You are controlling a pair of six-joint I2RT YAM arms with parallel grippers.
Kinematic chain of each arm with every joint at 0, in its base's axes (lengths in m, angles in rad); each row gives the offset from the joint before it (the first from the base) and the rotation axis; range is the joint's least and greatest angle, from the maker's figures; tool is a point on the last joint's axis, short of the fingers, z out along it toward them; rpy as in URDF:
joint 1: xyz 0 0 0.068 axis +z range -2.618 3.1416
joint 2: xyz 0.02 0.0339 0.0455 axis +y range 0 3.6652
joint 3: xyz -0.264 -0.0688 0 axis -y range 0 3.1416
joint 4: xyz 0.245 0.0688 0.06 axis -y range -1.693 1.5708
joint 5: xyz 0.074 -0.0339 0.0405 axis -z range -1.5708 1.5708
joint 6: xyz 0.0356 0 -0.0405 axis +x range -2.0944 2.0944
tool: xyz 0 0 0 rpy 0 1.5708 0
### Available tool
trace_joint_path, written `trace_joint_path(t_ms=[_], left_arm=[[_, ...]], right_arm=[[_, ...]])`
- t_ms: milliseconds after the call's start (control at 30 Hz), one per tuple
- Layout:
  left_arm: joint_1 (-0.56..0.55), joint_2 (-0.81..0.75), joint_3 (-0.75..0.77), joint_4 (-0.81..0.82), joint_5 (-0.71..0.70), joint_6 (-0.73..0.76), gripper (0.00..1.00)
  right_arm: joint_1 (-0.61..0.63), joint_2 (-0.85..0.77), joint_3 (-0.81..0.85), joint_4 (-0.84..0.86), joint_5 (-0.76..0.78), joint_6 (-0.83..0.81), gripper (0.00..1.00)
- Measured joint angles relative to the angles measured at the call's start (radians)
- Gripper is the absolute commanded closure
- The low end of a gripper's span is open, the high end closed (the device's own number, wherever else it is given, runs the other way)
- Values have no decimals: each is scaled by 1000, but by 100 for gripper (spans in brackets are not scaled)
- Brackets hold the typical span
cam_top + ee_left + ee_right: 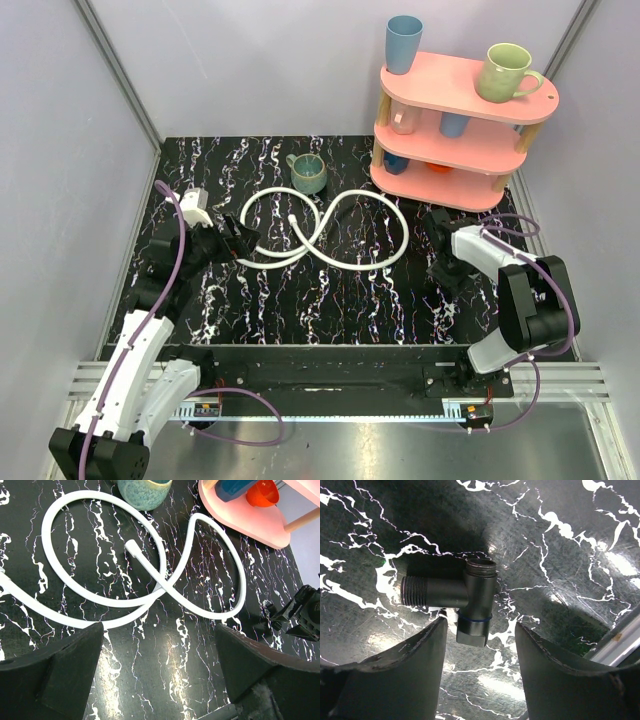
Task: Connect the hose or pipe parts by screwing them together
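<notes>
The white hose [330,228] lies in overlapping loops on the black marbled table, and one free end [131,545] points into the left loop. My left gripper [159,630] is open just short of the loops, with only bare table between its fingers. A black T-shaped pipe fitting [475,595] with threaded ends lies flat on the table at the right. My right gripper [480,625] is open with its fingers on either side of the fitting's lower hex end. A gap shows on both sides. In the top view the right gripper [438,248] hides the fitting.
A teal mug [309,173] stands just behind the hose loops. A pink tiered shelf [450,180] with several mugs fills the back right corner. Grey walls enclose the table on the left, back and right.
</notes>
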Motion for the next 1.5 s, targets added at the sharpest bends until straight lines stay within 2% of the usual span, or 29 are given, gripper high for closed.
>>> trace_joint_path(t_ms=[233,400,500,533,567,600,667,733,867,1067,1233,1367,1500], left_arm=[[-5,0,0,0,0,0,3],[-5,0,0,0,0,0,3],[-5,-1,0,0,0,0,3],[-5,-2,0,0,0,0,3],[-5,-3,0,0,-1,0,3],[-5,-5,0,0,-1,0,3],[-5,-11,0,0,-1,0,3],[-6,-16,0,0,-2,0,3],[-6,-16,0,0,-3,0,3],[-6,-16,0,-1,-6,-1,6],[-8,-14,0,-1,-10,-17,8],[-8,16,0,-12,-10,-42,10],[-8,65,0,-51,-2,-63,11]], right_arm=[[-1,0,-12,61,-22,-35,57],[-2,-3,-16,124,-45,-126,62],[-2,-9,-26,159,-62,-163,61],[-2,-10,-30,169,-70,-170,58],[-2,-10,-34,176,-72,-175,49],[-2,-11,-40,184,-79,-177,45],[-2,-10,-52,193,-90,-174,43],[-2,-10,-55,193,-93,-170,49],[-2,-9,-58,205,-100,-175,69],[-2,-51,-87,257,-133,-261,80],[1,-151,-132,378,-296,-387,84],[93,-224,-148,486,-381,-489,87],[316,-236,-130,586,-383,-635,89]])
